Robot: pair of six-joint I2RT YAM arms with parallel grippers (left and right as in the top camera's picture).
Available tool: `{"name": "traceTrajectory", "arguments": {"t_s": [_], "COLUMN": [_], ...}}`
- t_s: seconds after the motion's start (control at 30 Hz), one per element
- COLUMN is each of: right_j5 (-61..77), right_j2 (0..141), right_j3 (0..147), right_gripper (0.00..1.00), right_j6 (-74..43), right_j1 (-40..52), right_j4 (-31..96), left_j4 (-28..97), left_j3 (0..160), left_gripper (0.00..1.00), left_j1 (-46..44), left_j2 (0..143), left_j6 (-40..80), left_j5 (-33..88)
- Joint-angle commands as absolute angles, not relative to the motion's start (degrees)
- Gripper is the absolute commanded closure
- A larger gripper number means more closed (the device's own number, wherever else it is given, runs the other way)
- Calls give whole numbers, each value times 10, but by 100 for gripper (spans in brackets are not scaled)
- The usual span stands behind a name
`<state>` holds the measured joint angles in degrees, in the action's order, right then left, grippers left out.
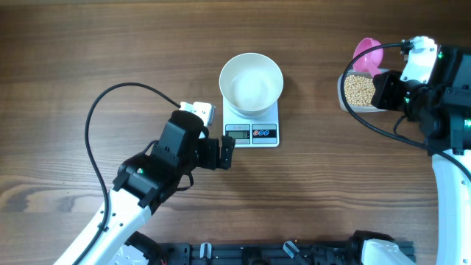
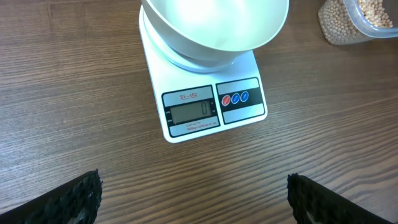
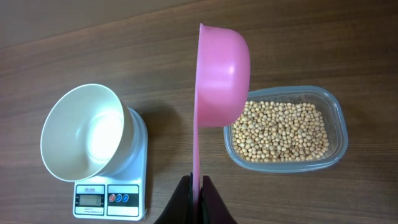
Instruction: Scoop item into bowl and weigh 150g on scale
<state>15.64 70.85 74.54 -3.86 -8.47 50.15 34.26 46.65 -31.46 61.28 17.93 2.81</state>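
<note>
The beans (image 3: 280,132) lie loose in a clear tub (image 3: 336,118) at the upper right of the overhead view, well apart from the white bowl (image 1: 252,83), which sits on the scale (image 1: 251,134) at centre top and looks empty. From where I stand those beans look small, hard and round, so they will roll and bounce off across the desk (image 1: 73,44) if tipped carelessly; pinching them would be hopeless, and the pink scoop (image 3: 221,68) is the way to move them. The right tool (image 3: 200,186) is clamped tight on the thin end of the scoop's handle, with the cup turned on its side above the tub. It looks like light, stiff plastic, and held that far back it could twist under a full load. The left tool (image 2: 196,202) hangs spread wide with nothing in it, just below the scale's display.
</note>
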Motion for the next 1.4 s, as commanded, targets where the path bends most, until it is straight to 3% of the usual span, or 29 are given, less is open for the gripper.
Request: {"name": "traceTrajectory", "arguments": {"t_s": [0.0,1.37], "right_j5": [161,161], "right_j2": [712,712], "right_j3": [757,757], "right_gripper": [96,96], "right_j6": [-40,-40], "right_j1": [-87,-87], "right_j4": [497,512], "left_j4": [340,315], "left_j3": [468,468], "left_gripper": [0,0], "left_j1": [-317,-283], "left_j2": [619,641], "left_j6": [166,152], "left_j5": [46,38]}}
